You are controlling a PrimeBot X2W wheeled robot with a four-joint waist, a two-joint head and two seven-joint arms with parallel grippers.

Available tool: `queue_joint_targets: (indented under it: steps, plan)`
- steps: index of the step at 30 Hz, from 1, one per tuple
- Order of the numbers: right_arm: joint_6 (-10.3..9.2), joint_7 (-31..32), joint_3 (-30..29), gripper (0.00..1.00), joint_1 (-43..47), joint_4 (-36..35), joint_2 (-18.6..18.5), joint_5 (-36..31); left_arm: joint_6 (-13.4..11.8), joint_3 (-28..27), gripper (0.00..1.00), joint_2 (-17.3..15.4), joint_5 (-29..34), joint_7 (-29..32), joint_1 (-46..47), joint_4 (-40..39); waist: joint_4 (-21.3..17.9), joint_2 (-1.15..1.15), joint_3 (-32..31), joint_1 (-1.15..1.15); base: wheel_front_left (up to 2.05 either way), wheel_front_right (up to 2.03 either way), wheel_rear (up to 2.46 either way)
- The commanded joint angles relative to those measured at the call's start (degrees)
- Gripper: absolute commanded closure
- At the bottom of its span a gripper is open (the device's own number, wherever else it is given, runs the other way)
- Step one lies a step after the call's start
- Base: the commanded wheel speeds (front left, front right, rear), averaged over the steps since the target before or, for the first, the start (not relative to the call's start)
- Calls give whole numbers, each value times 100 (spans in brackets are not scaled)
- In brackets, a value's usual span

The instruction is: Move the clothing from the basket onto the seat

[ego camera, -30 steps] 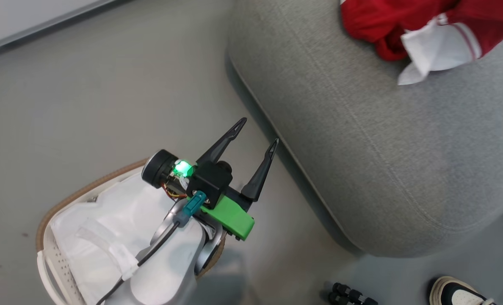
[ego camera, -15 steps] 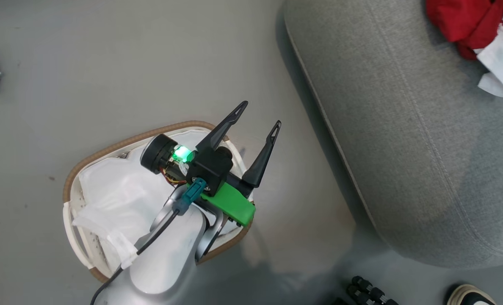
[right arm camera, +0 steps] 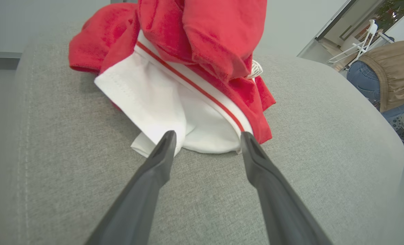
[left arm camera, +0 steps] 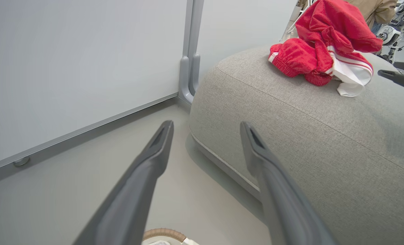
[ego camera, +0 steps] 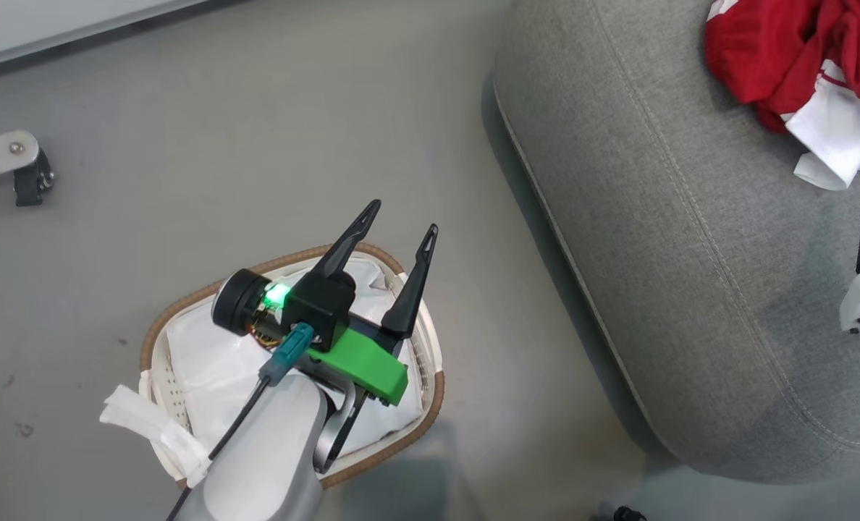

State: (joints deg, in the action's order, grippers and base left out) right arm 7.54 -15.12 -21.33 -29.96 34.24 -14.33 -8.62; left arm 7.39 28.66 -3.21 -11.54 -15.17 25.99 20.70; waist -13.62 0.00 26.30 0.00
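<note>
The clothing (right arm camera: 202, 51) is lying bunched on the seat (right arm camera: 69, 190), looking soft, light and floppy, so you are likely best pinching a thick red fold. Your right pincer (right arm camera: 207, 136) is standing spread at its white hem; your left pincer (ego camera: 402, 218) is hovering spread over the basket (ego camera: 438, 383).

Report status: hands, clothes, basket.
Left hand open over basket. Right hand open, tips by the clothes. Clothes heaped on seat; basket shows white liner. Person beyond seat, clear of hands.
</note>
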Motion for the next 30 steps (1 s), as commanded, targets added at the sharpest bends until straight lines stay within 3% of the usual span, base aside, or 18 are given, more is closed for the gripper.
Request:
queue_joint_targets:
  steps: [1,8,14,19,30]
  plan:
    - [-9,-5,42,0,175,-148,62,72,15,-103,0,-6,-44,4,-149,-24,96,0,-368,0,0,0,0]
    - [-9,-4,491,0,756,-849,455,484,-31,-641,0,24,-13,4,-628,-147,503,0,-987,0,0,0,0]
    - [-9,-4,1059,0,916,-1214,817,808,-241,-1056,0,24,-70,4,-1081,-272,950,0,-1438,0,0,0,0]
    - [-9,-4,1384,0,969,-1181,996,939,-444,-1412,0,26,-57,4,-1399,-308,1304,0,-1687,0,0,0,0]
    - [-9,-4,1613,0,1143,-936,1120,1043,-533,-1994,0,27,-51,4,-1806,-38,1692,0,-2020,0,0,0,0]
